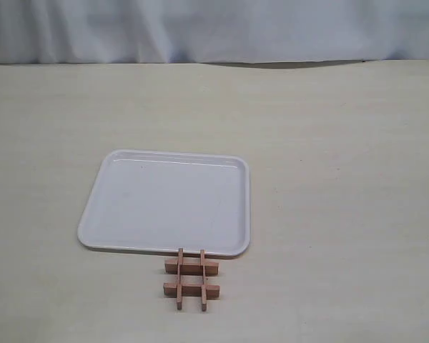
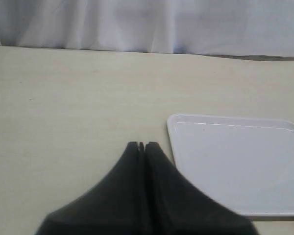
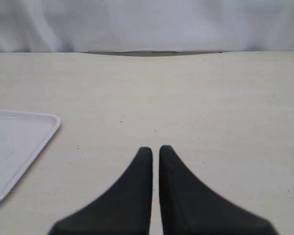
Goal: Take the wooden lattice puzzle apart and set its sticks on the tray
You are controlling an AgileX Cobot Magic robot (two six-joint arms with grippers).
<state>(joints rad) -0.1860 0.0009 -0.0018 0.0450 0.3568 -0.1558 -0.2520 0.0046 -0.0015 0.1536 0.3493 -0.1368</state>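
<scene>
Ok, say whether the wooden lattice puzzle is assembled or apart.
Assembled: the reddish-brown wooden lattice puzzle forms an intact hash, all sticks interlocked.

left gripper (image 2: 142, 145): matte black, two smooth fingers tapering to narrow tips | right gripper (image 3: 155, 149): matte black, same tapered shape

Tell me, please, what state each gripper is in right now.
Left gripper: jaws closed, holding nothing.
Right gripper: jaws closed but for a thin slit, holding nothing.

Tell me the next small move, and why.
Probably open the left gripper and lower it toward the wooden lattice puzzle: it sits assembled at the tray's near rim, slightly right of its centre; the tray holds nothing, and that gripper is shut, empty.
</scene>
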